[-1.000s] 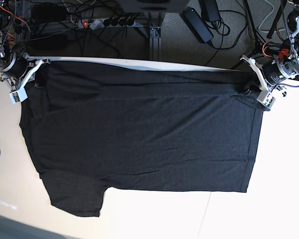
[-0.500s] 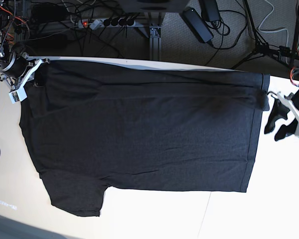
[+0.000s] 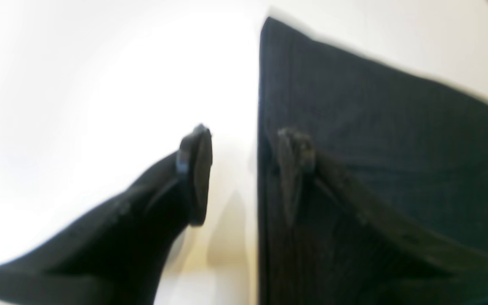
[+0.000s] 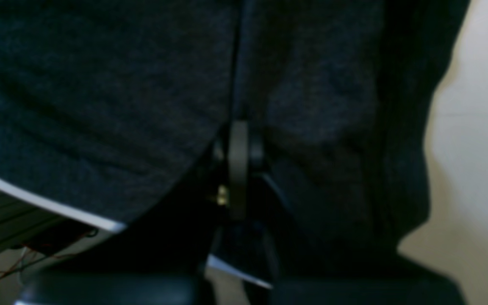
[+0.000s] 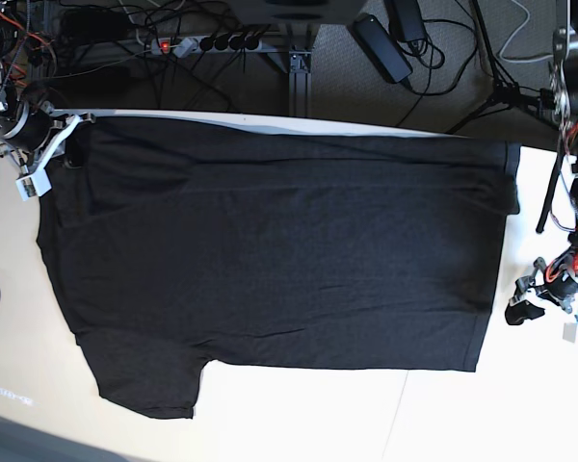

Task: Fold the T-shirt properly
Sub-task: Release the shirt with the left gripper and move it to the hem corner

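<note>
- No readable text, label, brand, number or sign is to be made out in any of the three views.
- The T-shirt (image 5: 270,250) is seen plain black side up in the base view; no lettering is shown on it.
- A faint pale mark is seen on the table (image 5: 10,389) near the lower left edge of the base view, too small and blurred to be read.

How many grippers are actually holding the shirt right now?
1. The right gripper is pinched shut on the T-shirt at its far corner; the left gripper hangs open beside the hem, apart from it.
</note>
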`<state>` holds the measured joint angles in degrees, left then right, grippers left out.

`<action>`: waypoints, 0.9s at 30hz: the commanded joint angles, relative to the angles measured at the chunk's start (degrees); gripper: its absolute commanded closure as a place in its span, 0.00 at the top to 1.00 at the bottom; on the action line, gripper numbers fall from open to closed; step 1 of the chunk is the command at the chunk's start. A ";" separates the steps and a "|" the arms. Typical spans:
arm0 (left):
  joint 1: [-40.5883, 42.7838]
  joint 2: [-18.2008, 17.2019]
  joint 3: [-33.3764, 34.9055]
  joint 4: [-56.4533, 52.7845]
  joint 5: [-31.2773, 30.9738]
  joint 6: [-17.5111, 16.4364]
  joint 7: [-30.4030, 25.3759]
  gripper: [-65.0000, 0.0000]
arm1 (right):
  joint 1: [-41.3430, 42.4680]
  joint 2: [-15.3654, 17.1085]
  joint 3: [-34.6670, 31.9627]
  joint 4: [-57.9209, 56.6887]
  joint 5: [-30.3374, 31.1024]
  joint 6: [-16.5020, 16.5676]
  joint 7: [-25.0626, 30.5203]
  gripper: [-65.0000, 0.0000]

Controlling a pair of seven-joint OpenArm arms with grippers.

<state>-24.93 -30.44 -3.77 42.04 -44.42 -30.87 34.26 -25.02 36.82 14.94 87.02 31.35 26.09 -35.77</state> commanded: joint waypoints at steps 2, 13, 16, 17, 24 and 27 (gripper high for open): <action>-4.59 -0.39 0.04 -5.27 -2.12 -1.49 -0.33 0.45 | -0.55 0.94 0.22 -0.15 -1.95 2.82 -3.08 0.00; -9.68 6.69 0.04 -14.75 -1.70 0.46 -0.44 0.45 | -0.57 0.94 0.22 -0.15 -1.75 2.82 -3.32 0.00; -9.70 7.69 0.04 -14.75 0.57 1.79 -3.15 0.45 | -0.57 0.94 0.22 -0.15 -1.75 2.82 -3.54 0.00; -9.70 7.91 0.04 -14.75 0.81 1.81 -3.67 0.45 | -0.57 0.94 0.22 -0.15 -1.73 2.82 -3.52 0.00; -10.12 8.66 0.07 -14.75 3.15 2.80 -7.19 0.11 | -0.52 0.94 0.22 -0.13 0.83 2.80 -3.50 0.00; -10.27 8.66 0.07 -14.75 3.15 2.78 -7.17 0.00 | -0.37 0.94 0.37 -0.04 1.95 2.80 -3.08 0.00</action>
<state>-33.41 -21.12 -3.70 26.72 -40.97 -28.58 27.42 -24.95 36.82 15.07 87.00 33.85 26.11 -36.27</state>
